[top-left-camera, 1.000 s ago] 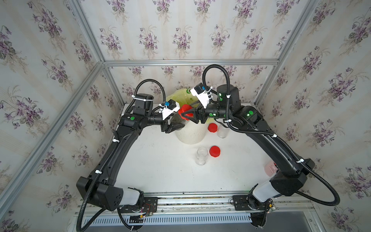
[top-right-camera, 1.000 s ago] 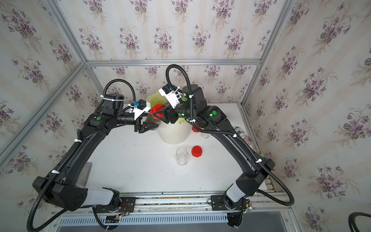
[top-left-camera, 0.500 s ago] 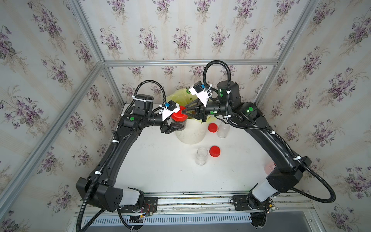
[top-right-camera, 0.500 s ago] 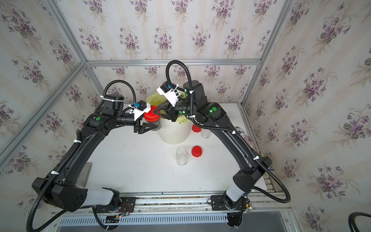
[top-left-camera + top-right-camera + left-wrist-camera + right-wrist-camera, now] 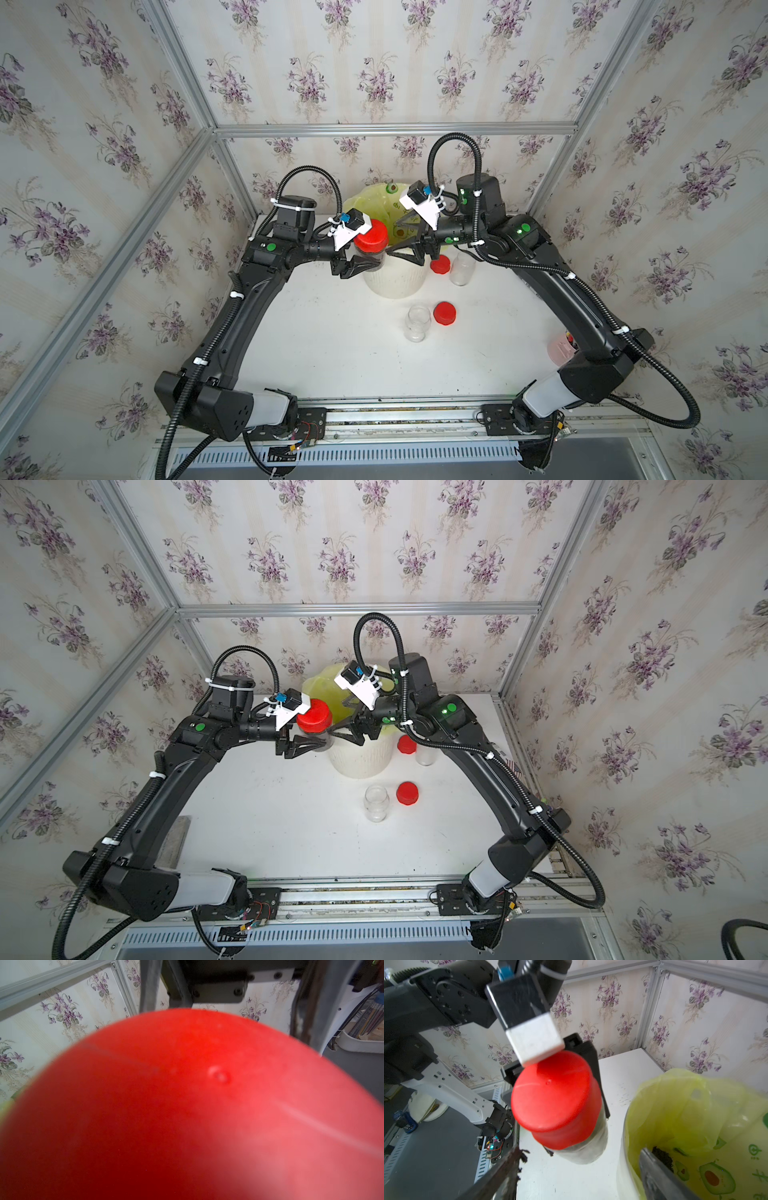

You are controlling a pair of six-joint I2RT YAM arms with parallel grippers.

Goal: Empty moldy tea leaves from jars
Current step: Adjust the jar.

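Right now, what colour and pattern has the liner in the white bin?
The liner is translucent yellow-green with avocado prints, clearest in the right wrist view.

Both arms rise from the front rail and arch inward, elbows out, wrists almost meeting at the far end. The left arm (image 5: 232, 328) keeps its wrist level. The left pincer (image 5: 368, 264) is clamped round the body of a jar (image 5: 371, 248), held aloft. The right arm (image 5: 582, 299) points the right pincer (image 5: 395, 237) at it, jaws spread wide and holding nothing, one finger close beside that jar.
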